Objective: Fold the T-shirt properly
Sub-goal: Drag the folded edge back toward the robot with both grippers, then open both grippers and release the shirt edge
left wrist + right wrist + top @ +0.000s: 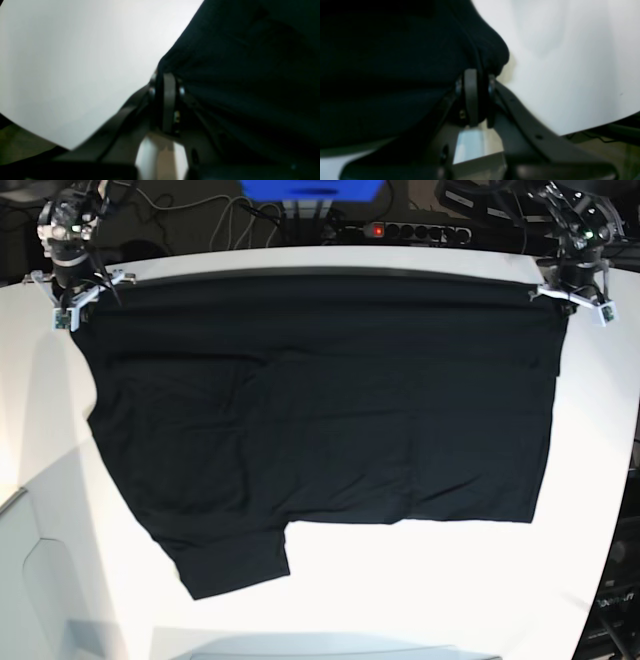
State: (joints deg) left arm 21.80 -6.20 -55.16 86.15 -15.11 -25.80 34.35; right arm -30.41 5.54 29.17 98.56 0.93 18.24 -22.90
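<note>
Black T-shirt in the left wrist view, over the white counter: pinched by its edge in the left hand. In the right wrist view, likewise gripped at a bunched corner by the right hand. In the base view, spread across the counter, held at both far corners, with a sleeve jutting toward the near left. Could skew or crease if pulled unevenly; might slip loose from so thin a pinch.

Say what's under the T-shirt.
The white table shows all around the T-shirt and must run beneath it. Whatever else lies under the black fabric is covered, so I can't tell.
</note>
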